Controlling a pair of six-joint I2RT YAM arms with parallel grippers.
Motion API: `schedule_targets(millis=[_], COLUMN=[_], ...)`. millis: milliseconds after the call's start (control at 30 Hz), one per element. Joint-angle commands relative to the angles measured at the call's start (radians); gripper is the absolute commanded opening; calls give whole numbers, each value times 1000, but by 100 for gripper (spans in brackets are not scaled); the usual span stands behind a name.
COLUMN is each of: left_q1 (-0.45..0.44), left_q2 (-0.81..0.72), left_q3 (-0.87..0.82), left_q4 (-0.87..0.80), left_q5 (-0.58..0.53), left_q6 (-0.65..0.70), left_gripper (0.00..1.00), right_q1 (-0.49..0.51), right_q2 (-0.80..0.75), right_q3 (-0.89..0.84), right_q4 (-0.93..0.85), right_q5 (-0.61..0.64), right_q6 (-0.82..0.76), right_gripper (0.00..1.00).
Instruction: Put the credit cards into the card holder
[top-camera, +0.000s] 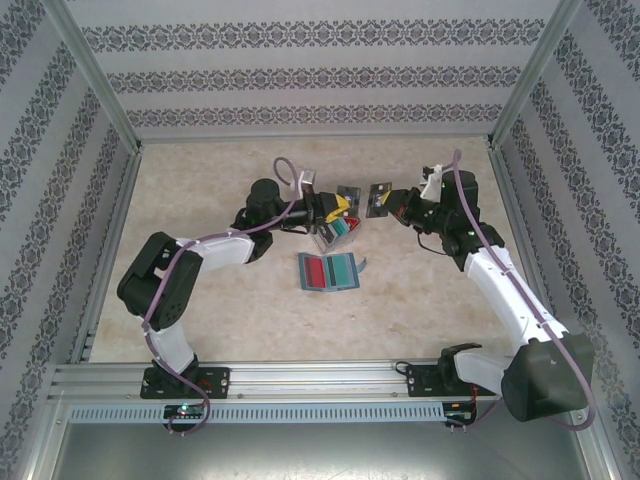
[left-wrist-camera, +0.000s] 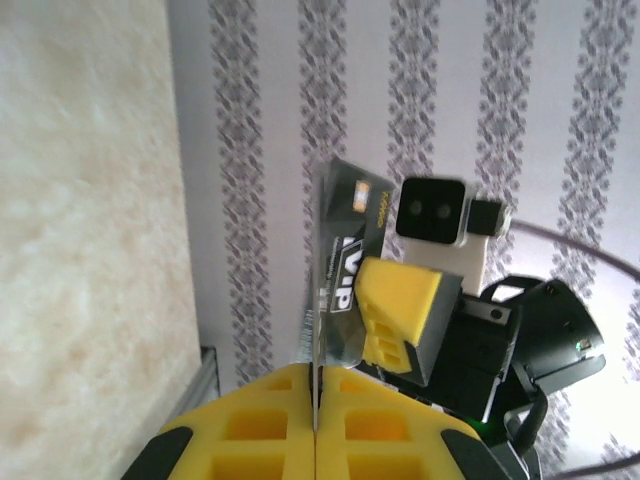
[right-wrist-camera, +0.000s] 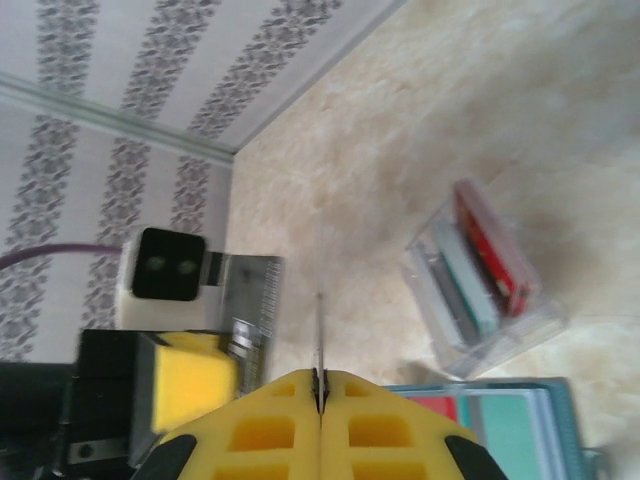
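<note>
Matt, mottled beige stone-look tabletop (top-camera: 200, 300), glossy clear plastic box (right-wrist-camera: 432, 285), matt yellow moulded plastic finger pads (left-wrist-camera: 250, 430), glossy thin dark plastic card (left-wrist-camera: 345, 250), brushed silver metal rail (top-camera: 300, 378)

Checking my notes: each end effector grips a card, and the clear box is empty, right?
Not empty: the right wrist view shows red and teal cards in the clear box. Left end effector and right end effector each grip a card.

Clear box (right-wrist-camera: 447, 328) on beige table (top-camera: 200, 290)
</note>
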Motion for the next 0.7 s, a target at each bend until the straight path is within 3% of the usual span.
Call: schedule_targets(millis=[0,167,433,667], left_q1=[25,40,61,76], left_q2=[-66,-126,-335,-472], left_q3=[-16,-35,-27,-88], left_q4=[-92,-233,-688,-784], left_q5=[-46,-84,-325,-425], left_q6=[105,192,429,467], left_gripper=[2,3,1,2], right_q1=[3,72,280,375], right_q2=[19,110,366,571], right_q3=[12,67,266,431], right_q4=[-22,-50,-203,-286], right_q5=[41,50,282,403], right_q6=[-46,-131,-419,-593], right_gripper=[2,2,1,1])
